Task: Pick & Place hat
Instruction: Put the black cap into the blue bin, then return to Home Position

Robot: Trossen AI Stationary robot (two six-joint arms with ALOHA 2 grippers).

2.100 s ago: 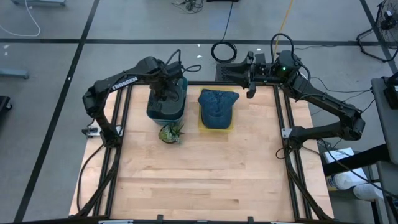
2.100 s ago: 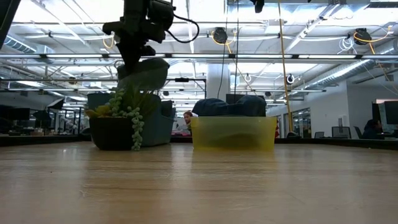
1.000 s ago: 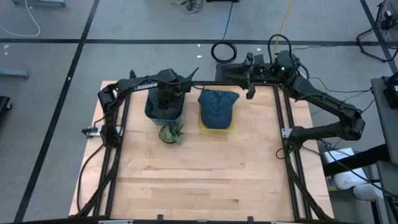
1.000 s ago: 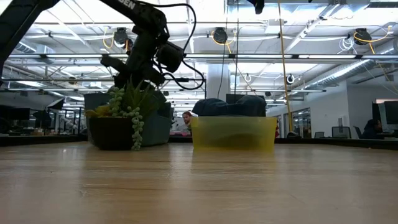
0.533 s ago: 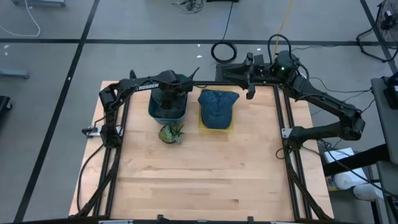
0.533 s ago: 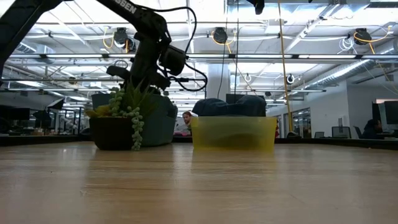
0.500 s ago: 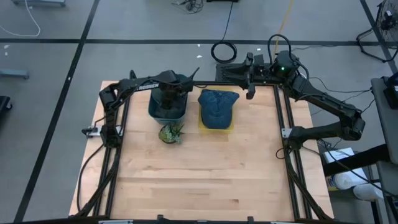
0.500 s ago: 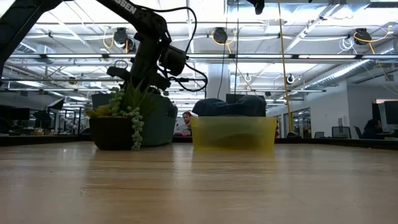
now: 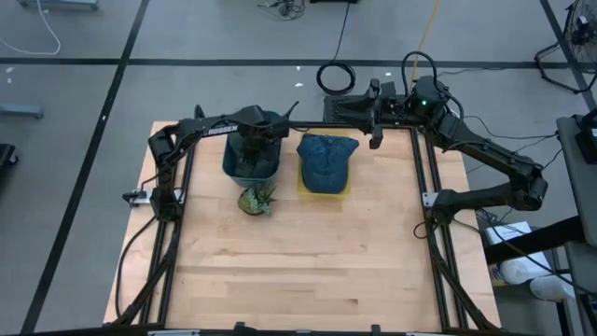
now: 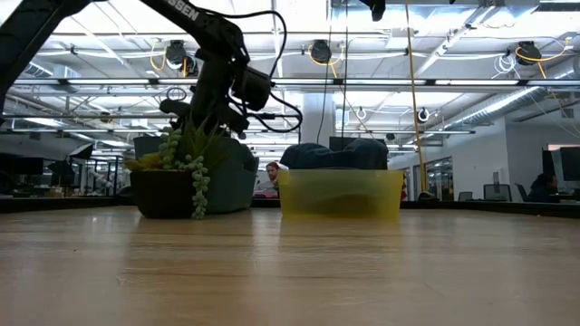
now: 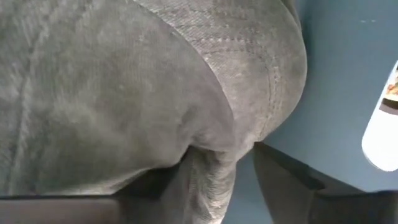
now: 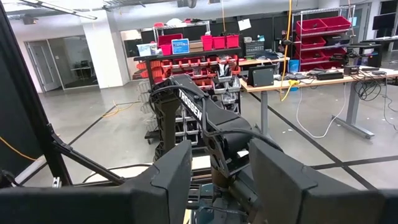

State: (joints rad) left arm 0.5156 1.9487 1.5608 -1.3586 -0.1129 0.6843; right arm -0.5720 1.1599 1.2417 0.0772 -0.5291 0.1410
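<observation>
The left gripper reaches down into the blue bin, its fingers opening around a fold of the grey hat. In the left wrist view the hat fills nearly the whole picture: soft, ribbed cloth with rows of stitching along a curved seam, bunched between the parted fingers, with the bin's smooth blue inner wall just beside it. Which way the hat's brim points, and how its long axis lies, cannot be told, since the gripper covers it from above and the bin wall hides it from the low view.

The bin is a rounded-corner plastic tub near the table's far edge. Just in front of it stands a small plant in a dark pot, its beaded strands trailing over the rim. Beside the bin to the right sits a translucent yellow bin holding a blue cap, whose long axis runs from the far edge toward the near edge.

The right gripper hovers above the table's far right corner, fingers spread and holding nothing.
</observation>
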